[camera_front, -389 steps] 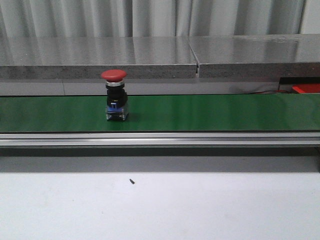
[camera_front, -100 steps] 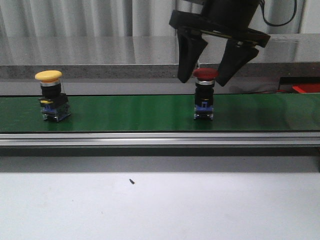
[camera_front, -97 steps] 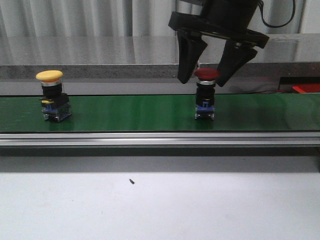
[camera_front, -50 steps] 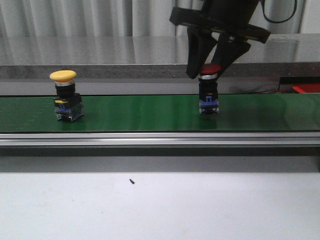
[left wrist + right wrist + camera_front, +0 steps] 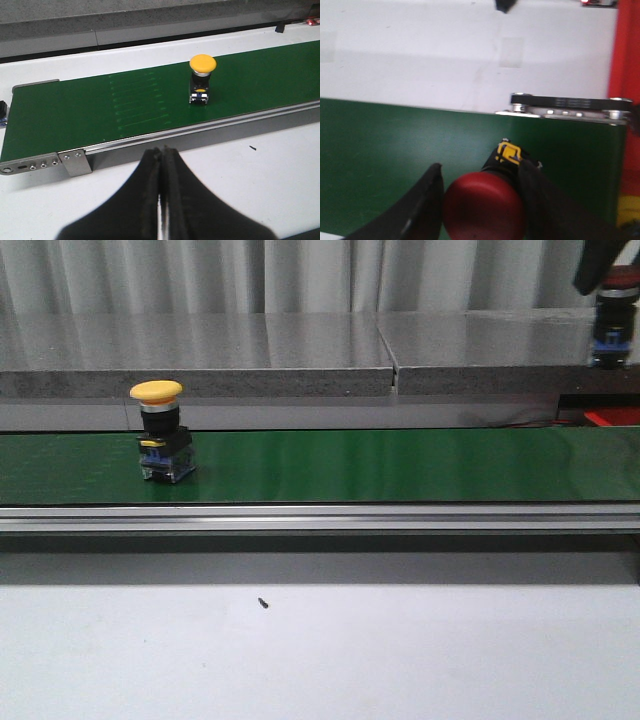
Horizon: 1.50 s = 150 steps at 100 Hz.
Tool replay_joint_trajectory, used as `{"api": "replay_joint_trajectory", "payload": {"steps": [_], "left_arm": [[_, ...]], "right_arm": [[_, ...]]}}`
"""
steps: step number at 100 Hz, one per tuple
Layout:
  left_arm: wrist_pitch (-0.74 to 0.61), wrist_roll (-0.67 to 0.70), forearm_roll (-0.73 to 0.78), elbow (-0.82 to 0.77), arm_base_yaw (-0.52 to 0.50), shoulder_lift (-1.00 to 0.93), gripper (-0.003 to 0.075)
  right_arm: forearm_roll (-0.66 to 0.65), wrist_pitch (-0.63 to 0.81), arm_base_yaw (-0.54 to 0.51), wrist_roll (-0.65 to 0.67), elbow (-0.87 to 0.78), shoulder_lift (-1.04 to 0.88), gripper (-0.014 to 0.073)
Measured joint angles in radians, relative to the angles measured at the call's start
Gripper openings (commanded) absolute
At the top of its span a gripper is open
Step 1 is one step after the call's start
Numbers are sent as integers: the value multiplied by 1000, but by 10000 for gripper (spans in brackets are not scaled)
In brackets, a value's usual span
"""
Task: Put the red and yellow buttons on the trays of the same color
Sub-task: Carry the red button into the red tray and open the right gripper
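Right gripper [image 5: 480,200]: pinched on the red button [image 5: 484,210], fingers either side of its cap, so it could be carried off the belt; at the front view's upper right edge, lifted clear.
Red tray [image 5: 625,60]: red strip along the right edge of the right wrist view, the likely drop place.
Left gripper [image 5: 161,200]: fingers pressed together, holding nothing, at the bottom centre of its view, parked short of the conveyor belt [image 5: 400,465].
Yellow button [image 5: 162,443]: upright on the belt, left of centre in the front view, not yet picked.
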<state>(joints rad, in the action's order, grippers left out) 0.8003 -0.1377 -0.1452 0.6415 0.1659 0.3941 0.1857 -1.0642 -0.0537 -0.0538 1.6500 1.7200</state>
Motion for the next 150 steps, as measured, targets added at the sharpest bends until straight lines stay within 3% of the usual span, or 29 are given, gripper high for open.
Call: {"api": "replay_joint_trajectory", "payload": {"steps": [25, 48, 96, 150], "left_arm": [[0, 0, 0, 0, 0, 0, -19], [0, 0, 0, 0, 0, 0, -19], [0, 0, 0, 0, 0, 0, -19], [0, -2, 0, 0, 0, 0, -19]], "right_arm": [[0, 24, -158, 0, 0, 0, 184], [0, 30, -233, -10, 22, 34, 184], [-2, 36, -252, -16, 336, 303, 184], [4, 134, -252, -18, 356, 484, 184]]}}
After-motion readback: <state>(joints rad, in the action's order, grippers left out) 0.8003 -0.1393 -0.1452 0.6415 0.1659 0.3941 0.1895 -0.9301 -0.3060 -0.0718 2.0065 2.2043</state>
